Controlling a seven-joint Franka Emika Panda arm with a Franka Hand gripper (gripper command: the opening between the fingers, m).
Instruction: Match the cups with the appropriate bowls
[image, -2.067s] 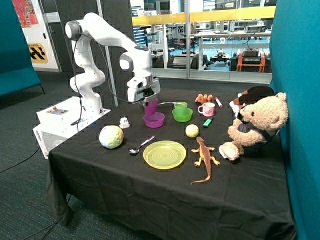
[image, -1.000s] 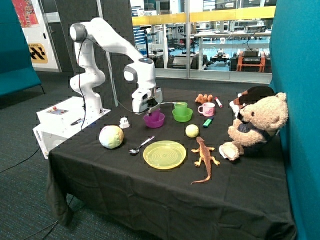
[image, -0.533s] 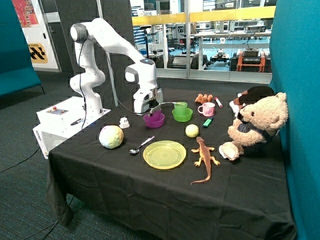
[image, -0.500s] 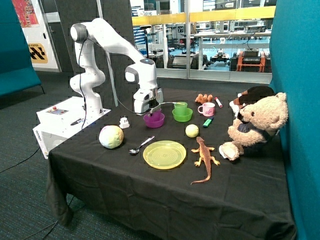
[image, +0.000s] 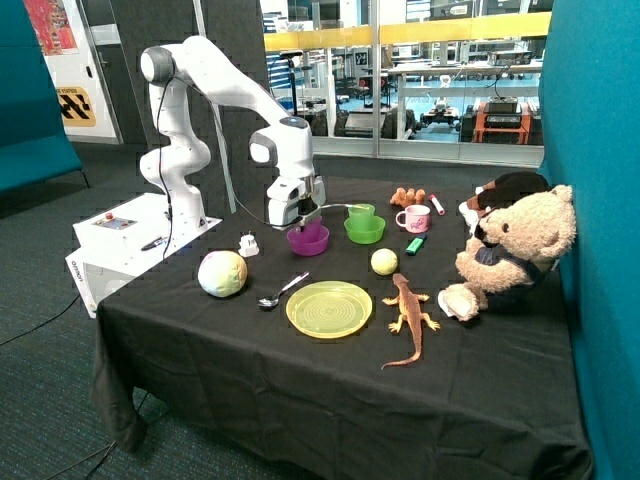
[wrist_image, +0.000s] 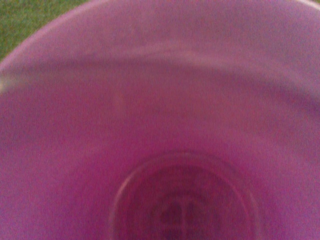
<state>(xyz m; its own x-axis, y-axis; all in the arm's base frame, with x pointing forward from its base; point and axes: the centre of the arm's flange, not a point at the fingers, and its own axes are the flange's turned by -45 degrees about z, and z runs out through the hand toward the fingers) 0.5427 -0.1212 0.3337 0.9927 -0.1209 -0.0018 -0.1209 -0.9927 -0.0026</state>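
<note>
From my station, starting at the near left of the table (image: 200, 350), I see a pale green-and-pink ball (image: 222, 273), then a small white object (image: 248, 244) behind it and a spoon (image: 282, 290) lying toward the yellow plate (image: 329, 308). Next comes the claw (image: 300, 222), lowered right into the purple bowl (image: 308, 240); the purple cup (wrist_image: 165, 150) sits down in that bowl, and the wrist view is filled with its purple inside, a ringed bottom at its centre. I cannot tell from either view whether the claw is pinching the cup or has let it go. Just beside the purple bowl is the green bowl (image: 364, 230) with the green cup (image: 361, 211) standing in it. Further on I see a pale yellow ball (image: 384, 261), an orange toy lizard (image: 409, 315), a pink-and-white mug (image: 414, 218), a small orange toy (image: 406, 196), a marker (image: 437, 204) and a green object (image: 415, 245). At the far right a teddy bear (image: 515, 255) sits on the table.
</note>
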